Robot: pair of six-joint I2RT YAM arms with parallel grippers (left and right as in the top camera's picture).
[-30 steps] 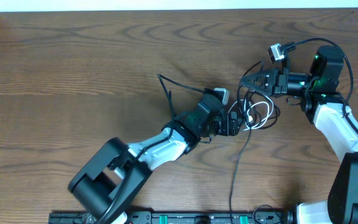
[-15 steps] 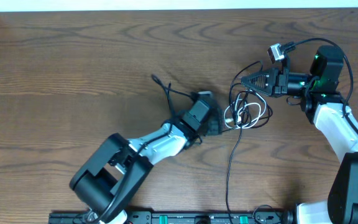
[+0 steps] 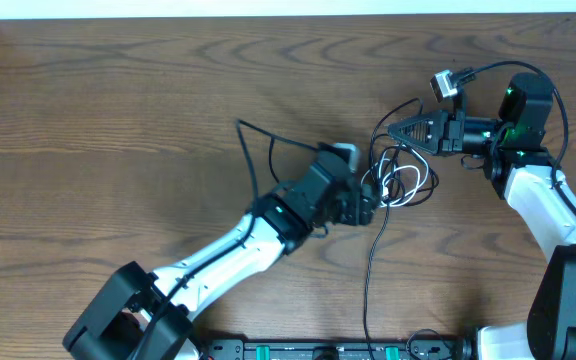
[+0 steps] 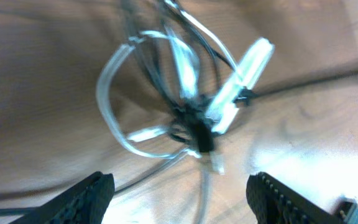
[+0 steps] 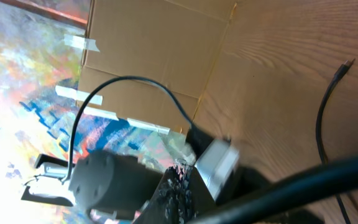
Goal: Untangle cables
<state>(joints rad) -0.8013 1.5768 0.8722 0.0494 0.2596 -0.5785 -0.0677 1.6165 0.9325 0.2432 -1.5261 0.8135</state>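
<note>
Cables [image 3: 398,180] hang knotted above the wooden table [image 3: 118,120], right of its middle, where a white cable [image 4: 247,65] loops through thin black ones. One black cable [image 3: 368,275] trails from the knot toward the near edge. Another [image 3: 258,131] runs off to the left, its plug end lying free on the wood.

Your left gripper [image 3: 366,203] sits just beside the knot's left side with its jaws spread wide. Its wrist camera shows both fingers [image 4: 86,196] apart and nothing between them, the knot just ahead.

Your right gripper [image 3: 393,130] points at the knot's upper edge from the right, jaws pressed together. A black cable curves past its tip, but you cannot tell whether it is pinched.

The right wrist camera also shows taped cardboard [image 5: 154,50] beyond the table edge. You cannot tell whether it is a box, or what it holds.
</note>
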